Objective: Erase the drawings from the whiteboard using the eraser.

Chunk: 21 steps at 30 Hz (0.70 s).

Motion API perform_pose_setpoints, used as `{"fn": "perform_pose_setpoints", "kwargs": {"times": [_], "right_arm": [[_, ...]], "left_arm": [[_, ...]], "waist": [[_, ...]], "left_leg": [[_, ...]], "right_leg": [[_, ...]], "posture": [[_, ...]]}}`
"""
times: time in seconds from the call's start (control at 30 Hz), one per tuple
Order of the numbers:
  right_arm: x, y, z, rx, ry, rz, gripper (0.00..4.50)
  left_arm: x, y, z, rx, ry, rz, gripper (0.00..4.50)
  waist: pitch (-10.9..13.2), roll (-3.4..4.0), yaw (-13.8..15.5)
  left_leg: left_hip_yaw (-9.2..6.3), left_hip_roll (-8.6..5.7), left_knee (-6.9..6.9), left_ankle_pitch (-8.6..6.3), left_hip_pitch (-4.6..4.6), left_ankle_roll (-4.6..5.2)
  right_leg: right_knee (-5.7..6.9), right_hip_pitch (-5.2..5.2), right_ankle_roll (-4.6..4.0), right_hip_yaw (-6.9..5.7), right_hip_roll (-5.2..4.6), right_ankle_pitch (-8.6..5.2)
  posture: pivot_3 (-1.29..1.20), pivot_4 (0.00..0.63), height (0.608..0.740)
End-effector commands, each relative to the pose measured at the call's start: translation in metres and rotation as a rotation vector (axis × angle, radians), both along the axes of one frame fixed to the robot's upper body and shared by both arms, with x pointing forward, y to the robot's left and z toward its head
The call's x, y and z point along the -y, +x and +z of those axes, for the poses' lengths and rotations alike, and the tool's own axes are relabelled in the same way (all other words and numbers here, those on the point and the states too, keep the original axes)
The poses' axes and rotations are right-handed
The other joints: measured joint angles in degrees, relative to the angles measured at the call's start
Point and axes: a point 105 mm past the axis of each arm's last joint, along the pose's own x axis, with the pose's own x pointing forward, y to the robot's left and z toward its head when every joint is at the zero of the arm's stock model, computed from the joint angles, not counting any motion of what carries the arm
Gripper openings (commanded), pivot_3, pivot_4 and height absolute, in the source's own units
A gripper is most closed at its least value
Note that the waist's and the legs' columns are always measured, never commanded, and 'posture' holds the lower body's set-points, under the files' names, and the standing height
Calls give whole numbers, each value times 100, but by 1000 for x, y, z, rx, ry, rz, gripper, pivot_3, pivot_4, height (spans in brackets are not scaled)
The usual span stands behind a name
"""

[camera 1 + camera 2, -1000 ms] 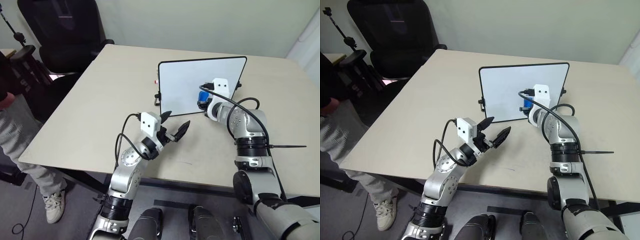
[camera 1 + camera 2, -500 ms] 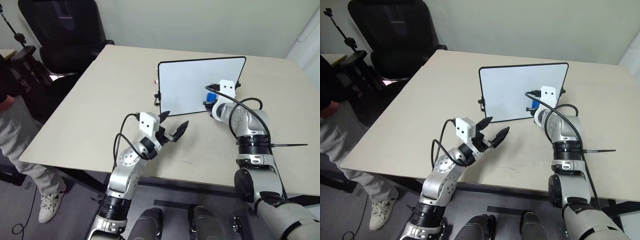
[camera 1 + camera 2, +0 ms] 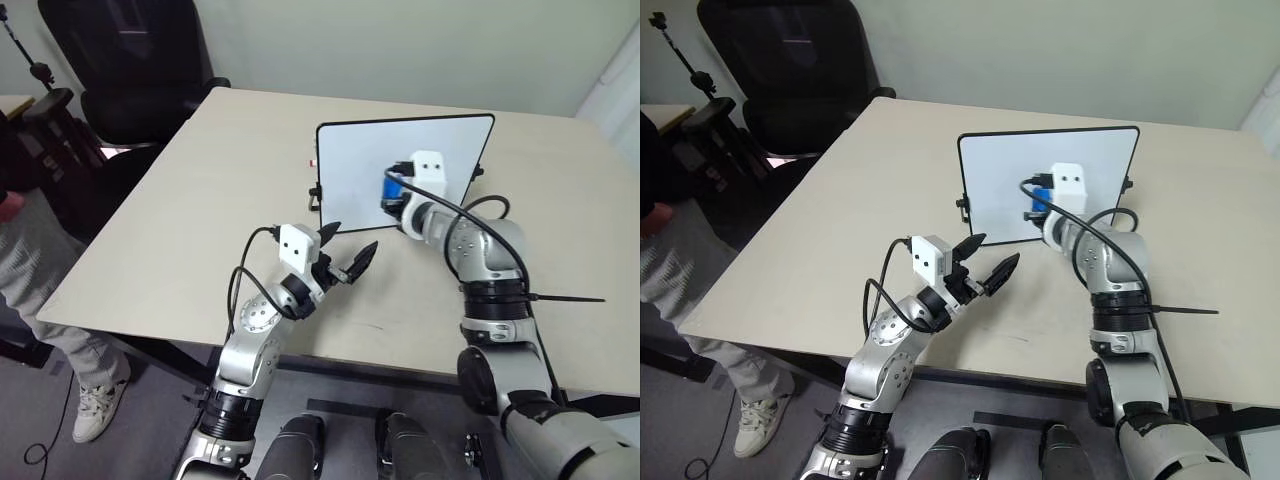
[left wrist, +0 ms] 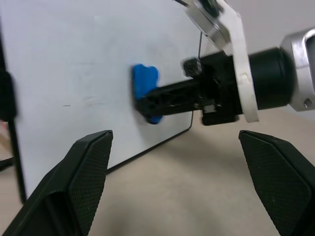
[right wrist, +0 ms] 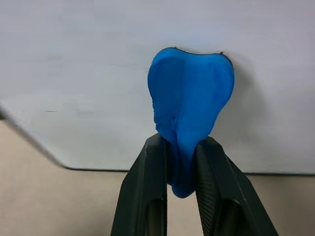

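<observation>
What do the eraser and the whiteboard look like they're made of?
The eraser: apparently soft foam or rubber, matte bright blue; it bulges and pinches in where the right pincer squeezes it. The whiteboard: smooth, slightly glossy white face, likely coated, inside a thin black frame, probably plastic.

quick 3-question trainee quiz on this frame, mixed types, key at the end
1. True or false: the eraser is pinched in the right gripper.
2. What does the eraser touch? A) the table B) the whiteboard C) the chair
3. How do the left gripper jaws stand?

Key: 1. True. 2. B; it presses against the board's white face. 3. Open, with nothing between them, in front of the board and apart from it.
</observation>
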Motion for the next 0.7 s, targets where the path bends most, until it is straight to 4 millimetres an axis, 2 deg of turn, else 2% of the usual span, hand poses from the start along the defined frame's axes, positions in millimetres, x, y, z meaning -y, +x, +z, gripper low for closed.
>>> {"fn": "perform_pose_setpoints", "kwargs": {"times": [0.03,0.17,0.43,0.53,0.7], "right_arm": [[39,-4,10,45,5,-105,508],[66,-23,8,39,-12,-138,508],[107,-83,-14,-44,-100,-130,508],[114,-96,-25,-93,-116,-125,508],[111,-110,-41,-167,-117,-76,508]], "left_arm": [[1,-4,13,56,-15,0,4500],[2,-4,13,56,-16,-3,4500],[6,-6,12,54,-21,-8,4500],[7,-6,11,53,-17,-14,4500],[8,-5,10,53,-11,-17,4500]], "waist": [[0,0,28],[0,0,40],[0,-1,45],[-1,-1,38],[0,-1,36]], "left_leg": [[0,-1,2,0,-3,0],[0,-1,4,0,-8,-1],[3,0,-1,4,-7,-6],[4,-1,0,9,-5,2],[4,2,-2,19,16,4]], "right_leg": [[-1,0,-1,0,0,0],[-1,-3,0,0,0,0],[4,-2,19,-1,0,-13],[4,1,68,0,0,-43],[10,23,75,1,1,-46]], "posture": [[0,150,740],[0,150,740],[0,150,740],[0,150,740],[0,150,740]]}}
